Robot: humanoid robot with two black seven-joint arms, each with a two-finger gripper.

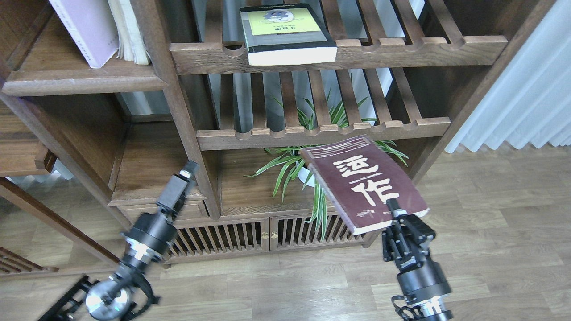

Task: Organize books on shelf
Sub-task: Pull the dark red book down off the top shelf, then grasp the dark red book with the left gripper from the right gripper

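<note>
My right gripper (395, 213) is shut on the near edge of the dark maroon book (362, 180) with white Chinese characters and holds it flat in the air, low in front of the cabinet. The thick black book (287, 33) with a yellow-green panel lies flat on the top slatted shelf. The pale lilac-pink book (87, 29) leans upright on the solid dark brown shelf (84, 80) at upper left. My left gripper (185, 171) is low at the left, in front of the drawer, empty; its fingers cannot be told apart.
Thin cream-white books (129, 31) stand beside the lilac one. A potted spider plant (312, 167) sits behind the maroon book. Two slatted shelves (321, 131) fill the middle. A white curtain (526, 89) hangs at right. A side table frame (53, 223) stands at left.
</note>
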